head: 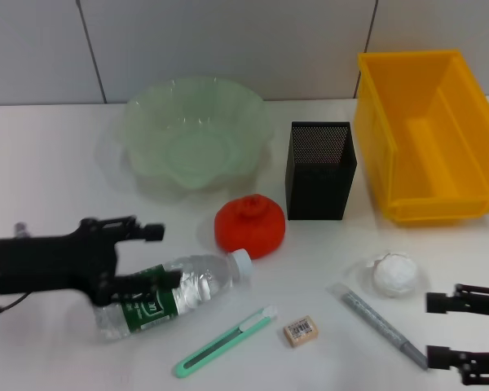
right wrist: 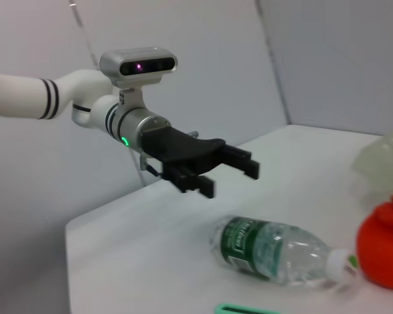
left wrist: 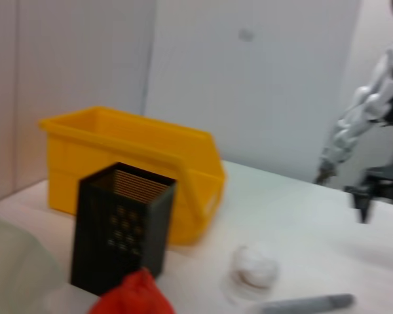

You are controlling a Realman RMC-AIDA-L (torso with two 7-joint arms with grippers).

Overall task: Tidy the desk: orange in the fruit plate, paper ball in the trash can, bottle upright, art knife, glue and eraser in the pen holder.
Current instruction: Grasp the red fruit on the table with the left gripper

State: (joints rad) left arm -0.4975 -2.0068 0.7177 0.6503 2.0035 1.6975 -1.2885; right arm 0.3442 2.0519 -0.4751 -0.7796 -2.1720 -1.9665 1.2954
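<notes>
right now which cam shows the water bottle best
The head view: the water bottle shows whole, lying on its side, cap toward the orange, with the open left gripper over its base end. The right wrist view shows it too, with the cap near the frame edge. The left wrist view misses it.

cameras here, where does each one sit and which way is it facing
Head view: on the robot's head, looking down at the desk; left hand over the water bottle, right hand near the pen.
Left wrist view: on the left arm, facing the mesh pen holder and yellow bin; right hand far off.
Right wrist view: on the right arm, facing the open left hand above the bottle.
Shared: orange, in all three.
</notes>
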